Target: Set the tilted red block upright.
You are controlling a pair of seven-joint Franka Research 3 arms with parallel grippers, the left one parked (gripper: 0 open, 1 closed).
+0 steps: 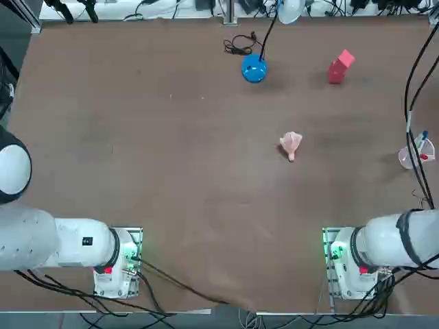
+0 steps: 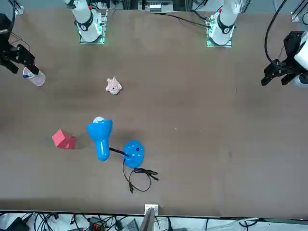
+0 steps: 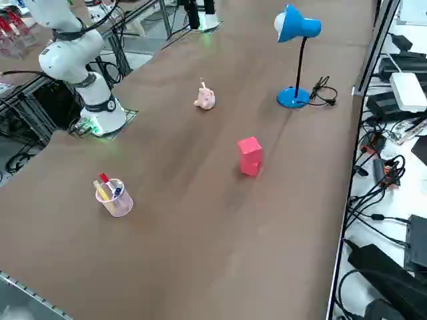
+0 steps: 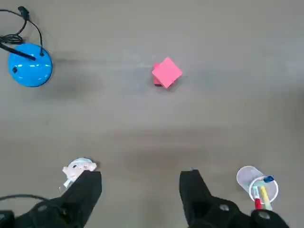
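The red block (image 1: 339, 66) sits at the far right part of the table, leaning to one side. It also shows in the front view (image 2: 63, 139), the right side view (image 3: 249, 155) and the right wrist view (image 4: 166, 72). My right gripper (image 4: 140, 183) hovers high above the table, open, with nothing between its fingers (image 4: 88, 190). It hangs well short of the block, over the right edge near the plastic cup, as the front view shows the gripper (image 2: 19, 57).
A blue desk lamp (image 1: 254, 68) with a black cord stands left of the block. A pale pink lumpy toy (image 1: 291, 144) lies mid-table. A clear cup of pens (image 1: 417, 153) stands near the right edge.
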